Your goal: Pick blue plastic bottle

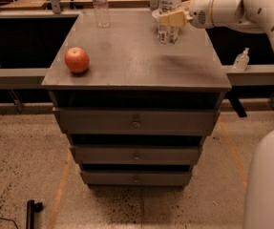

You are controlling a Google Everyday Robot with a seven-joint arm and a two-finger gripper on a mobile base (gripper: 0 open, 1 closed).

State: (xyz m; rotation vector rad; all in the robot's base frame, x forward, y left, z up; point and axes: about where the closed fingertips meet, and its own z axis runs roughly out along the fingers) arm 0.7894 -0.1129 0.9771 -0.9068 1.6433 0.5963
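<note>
- The apple [77, 59] sat near the left front edge of the cabinet top [127, 66], well apart from everything else.
- A slim clear bottle [100, 6] stood at the cabinet top's back edge, left of centre.
- The blue plastic bottle [167, 34] was upright at the cabinet top's back right, long axis vertical, neck up. It was clear with a wide pale label. Bare surface lay open in front of it and to its left.
- The gripper [173, 18] reached in from the cabinet top's right side, tan fingers pinching the bottle's middle.
</note>
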